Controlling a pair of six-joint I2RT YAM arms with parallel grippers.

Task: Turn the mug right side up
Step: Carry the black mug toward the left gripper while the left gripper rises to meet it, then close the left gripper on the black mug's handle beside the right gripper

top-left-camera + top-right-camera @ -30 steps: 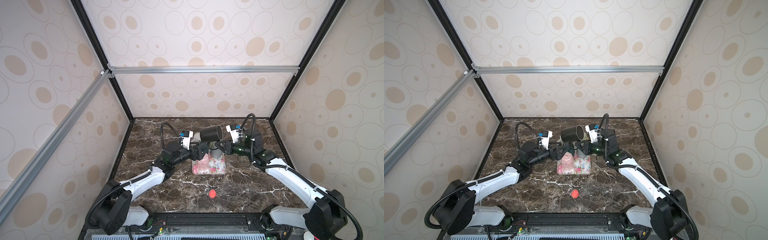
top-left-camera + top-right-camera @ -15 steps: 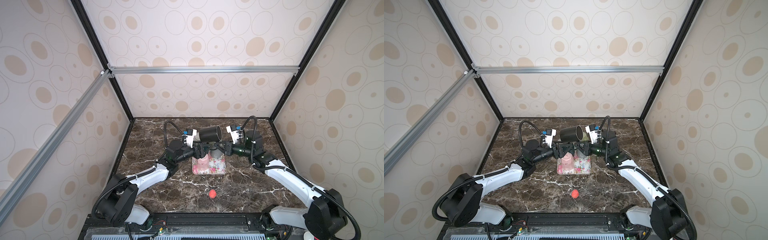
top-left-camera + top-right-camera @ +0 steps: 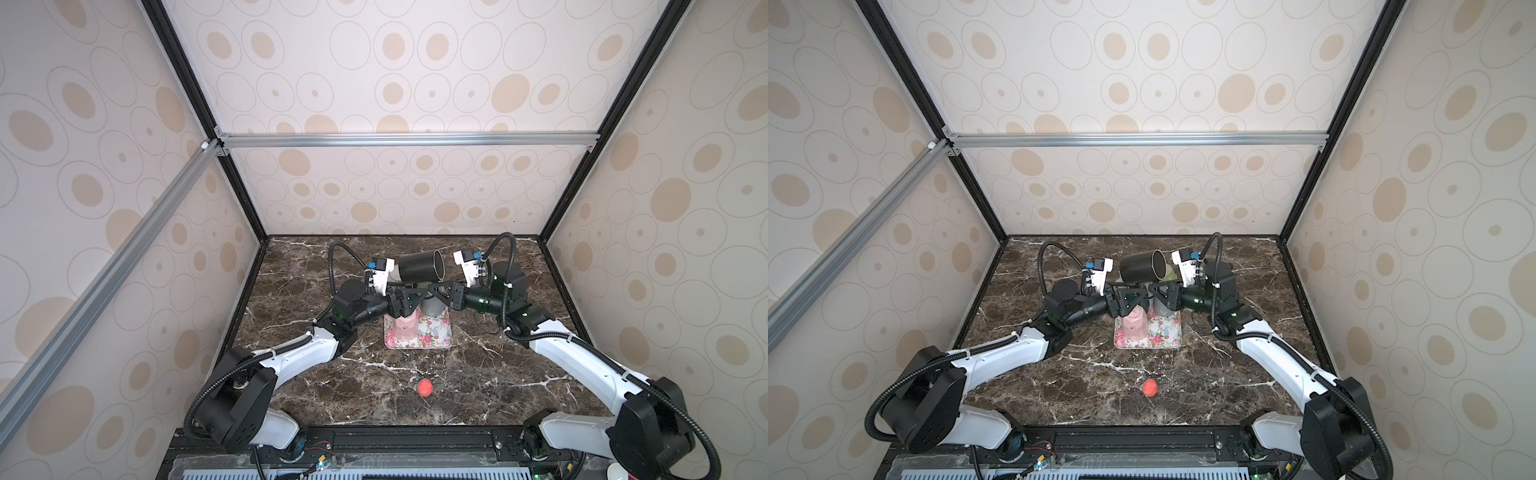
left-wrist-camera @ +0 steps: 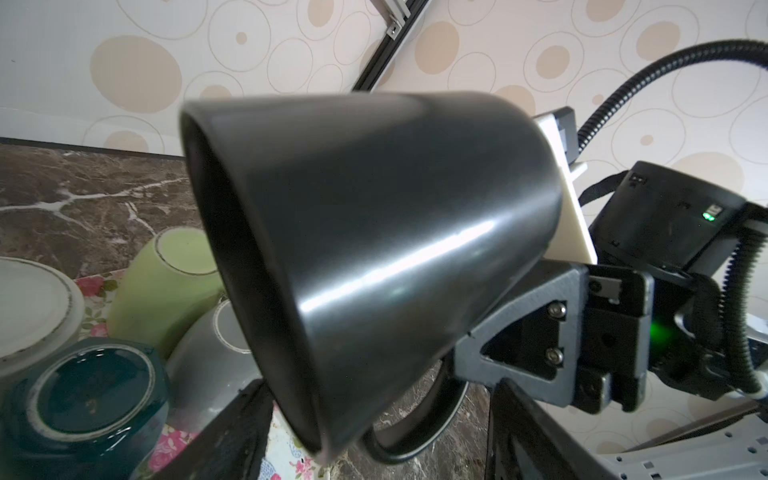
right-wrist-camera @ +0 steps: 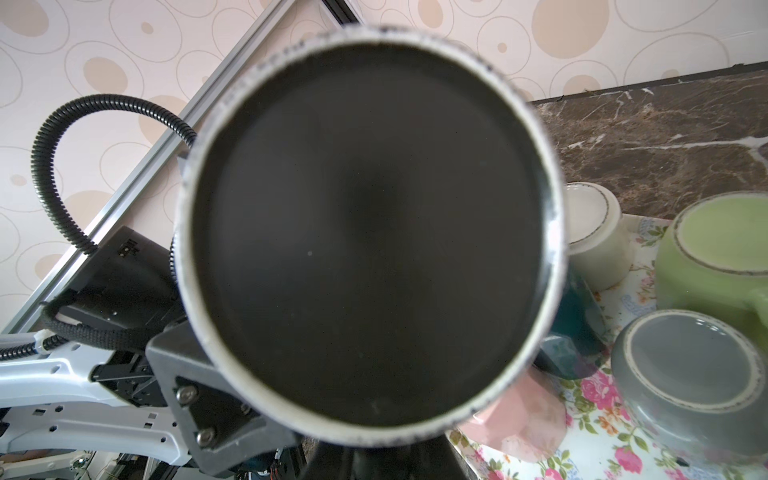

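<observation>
Since the earlier frame the left arm had pushed in toward the middle, bringing the left gripper (image 3: pixel 411 300) under the black mug (image 3: pixel 419 268); mug and right gripper (image 3: pixel 432 291) had not shifted. The mug hung in the air above the floral tray (image 3: pixel 440 336), on its side. Its long axis ran level from one arm to the other, with what looked like the open mouth toward the left arm and the base toward the right. Its handle (image 4: pixel 415 440) hung beneath, pinched in the right gripper's closed fingers. The left fingers (image 4: pixel 232 436) stood spread, straddling the lower edge at the mouth end; contact could not be told. Righting it likely meant swinging the mouth upward a quarter turn.
</observation>
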